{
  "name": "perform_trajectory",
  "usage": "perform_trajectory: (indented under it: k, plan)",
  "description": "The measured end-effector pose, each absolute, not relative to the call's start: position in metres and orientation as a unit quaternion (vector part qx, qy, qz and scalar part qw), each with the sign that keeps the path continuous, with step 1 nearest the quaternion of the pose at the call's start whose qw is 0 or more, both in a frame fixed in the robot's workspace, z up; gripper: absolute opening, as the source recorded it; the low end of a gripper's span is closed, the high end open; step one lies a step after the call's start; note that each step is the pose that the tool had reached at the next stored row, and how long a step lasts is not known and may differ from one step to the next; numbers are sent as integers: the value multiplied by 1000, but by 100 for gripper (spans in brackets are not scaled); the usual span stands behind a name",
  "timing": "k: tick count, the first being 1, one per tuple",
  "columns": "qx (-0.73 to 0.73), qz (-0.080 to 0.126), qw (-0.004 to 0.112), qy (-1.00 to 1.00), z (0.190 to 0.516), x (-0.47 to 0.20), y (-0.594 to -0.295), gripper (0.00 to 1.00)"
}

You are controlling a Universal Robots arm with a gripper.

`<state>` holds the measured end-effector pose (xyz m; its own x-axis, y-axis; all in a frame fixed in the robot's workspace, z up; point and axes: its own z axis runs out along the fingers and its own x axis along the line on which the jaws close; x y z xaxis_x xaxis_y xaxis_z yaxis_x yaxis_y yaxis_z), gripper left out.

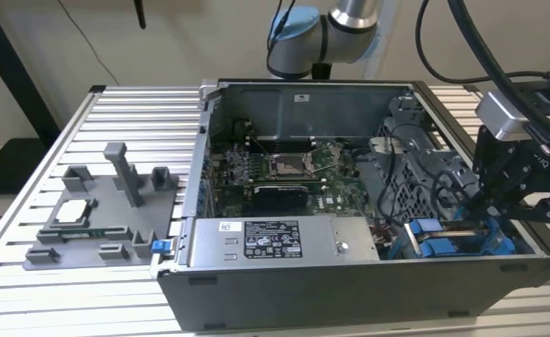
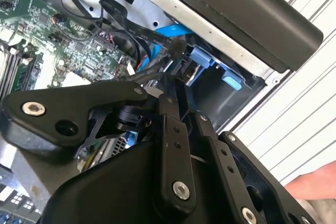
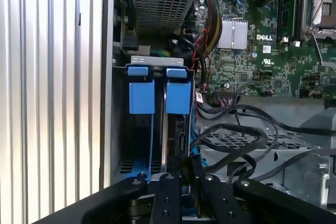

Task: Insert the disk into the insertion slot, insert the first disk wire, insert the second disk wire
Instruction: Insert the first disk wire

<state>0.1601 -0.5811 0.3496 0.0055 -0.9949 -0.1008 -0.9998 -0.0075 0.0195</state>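
Note:
The disk stands on edge in the insertion slot of the grey drive cage, its blue carrier tab next to a second blue tab. In the exterior view the blue carriers sit in the case's near corner at that view's right. My gripper hangs right over the disk's end, fingers drawn together on a black disk wire connector. The second wrist view has the gripper tip among black wires beside the blue frame. Seen from outside, the gripper dips into the cage.
Loose black cables loop over the perforated cage wall beside the disk. The motherboard and grey power-supply box fill the case. A grey fixture sits on the slatted table at the exterior view's left. A hand shows in the second wrist view.

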Motion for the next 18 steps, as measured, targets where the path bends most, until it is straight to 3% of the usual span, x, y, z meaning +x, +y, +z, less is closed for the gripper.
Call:
perform_trajectory:
  k: [18]
  plan:
    - [-708,43,29,705,342,162,-581,0]
